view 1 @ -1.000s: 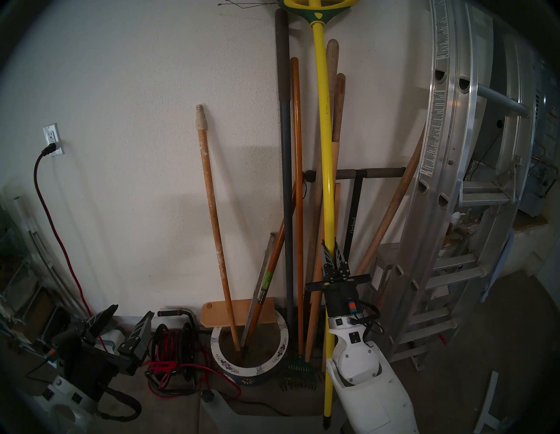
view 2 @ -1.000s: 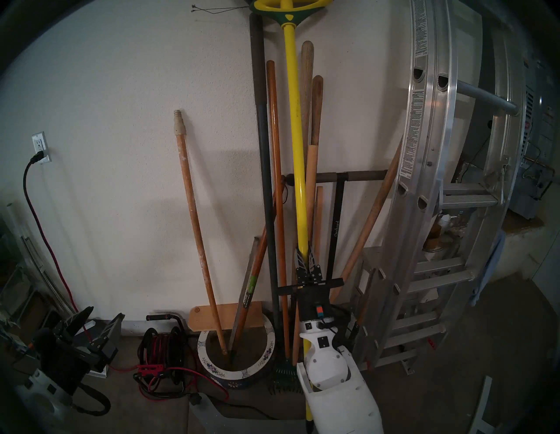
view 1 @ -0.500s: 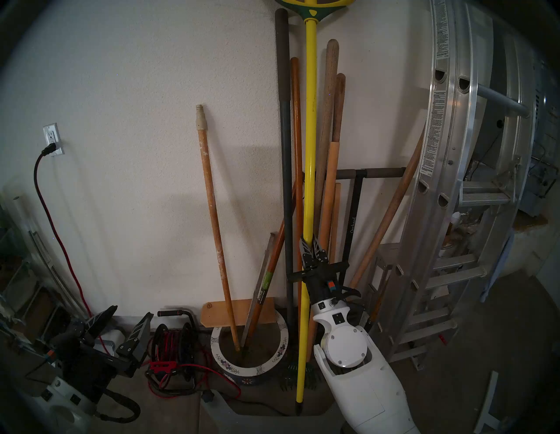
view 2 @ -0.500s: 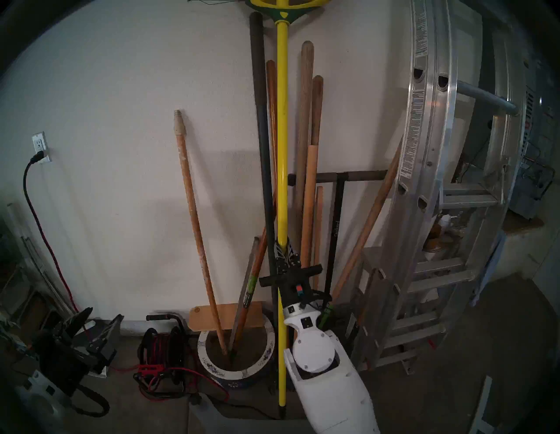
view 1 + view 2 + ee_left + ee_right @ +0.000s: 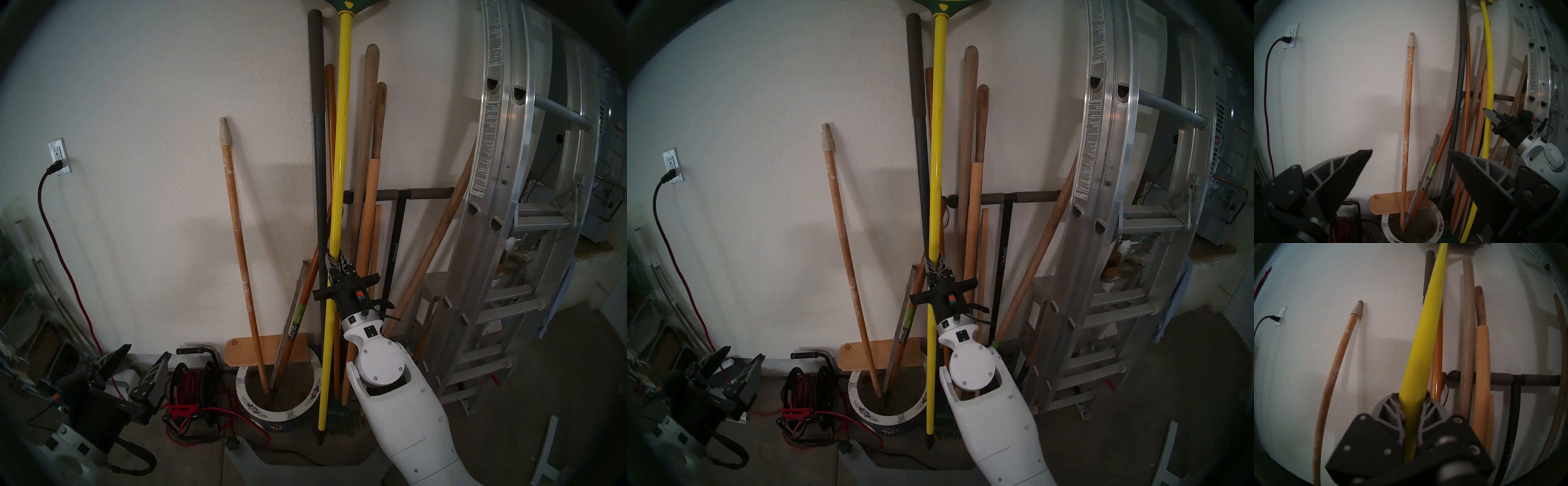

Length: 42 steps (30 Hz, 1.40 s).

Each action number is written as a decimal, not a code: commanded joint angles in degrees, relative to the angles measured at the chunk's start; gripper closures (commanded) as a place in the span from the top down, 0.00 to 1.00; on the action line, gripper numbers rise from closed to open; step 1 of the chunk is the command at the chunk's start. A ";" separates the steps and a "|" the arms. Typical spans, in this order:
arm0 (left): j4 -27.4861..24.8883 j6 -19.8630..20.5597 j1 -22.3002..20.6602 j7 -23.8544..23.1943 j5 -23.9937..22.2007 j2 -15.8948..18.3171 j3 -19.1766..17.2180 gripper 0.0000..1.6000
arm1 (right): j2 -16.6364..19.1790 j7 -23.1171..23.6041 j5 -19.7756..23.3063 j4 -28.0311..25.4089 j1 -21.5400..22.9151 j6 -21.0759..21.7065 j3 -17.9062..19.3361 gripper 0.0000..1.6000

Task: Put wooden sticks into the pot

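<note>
Dim, even indoor light; soft shadows fall on the white wall (image 5: 152, 101). Fisheye bending curves the edges inside dark rims; the right wrist view's bottom is blurred.

One pot (image 5: 314, 380), one yellow pole (image 5: 341, 135), two ladders (image 5: 502, 169), one cord reel (image 5: 195, 383).

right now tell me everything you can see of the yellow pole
The yellow pole is a long, glossy, round shaft with a black tip at the bottom and a green-and-yellow head cut off by the frame's top. It stands nearly upright, leaning slightly. The right gripper is shut on it at mid-length, its lower end beside the pot.
</note>
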 commanded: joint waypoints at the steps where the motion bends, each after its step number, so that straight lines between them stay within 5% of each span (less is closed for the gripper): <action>1: -0.48 0.23 0.43 -0.51 0.07 -0.77 -0.14 1.00 | -2.29 2.21 -0.51 1.31 6.32 0.73 1.07 0.00; 13: -0.48 0.76 0.43 -1.29 0.11 -1.44 -0.37 1.00 | -3.72 5.66 -1.54 8.29 12.17 4.50 1.35 0.00; 42: -0.48 1.68 0.43 -2.75 0.13 -2.65 -0.86 1.00 | -6.77 12.47 -5.88 8.84 20.10 9.46 5.16 0.00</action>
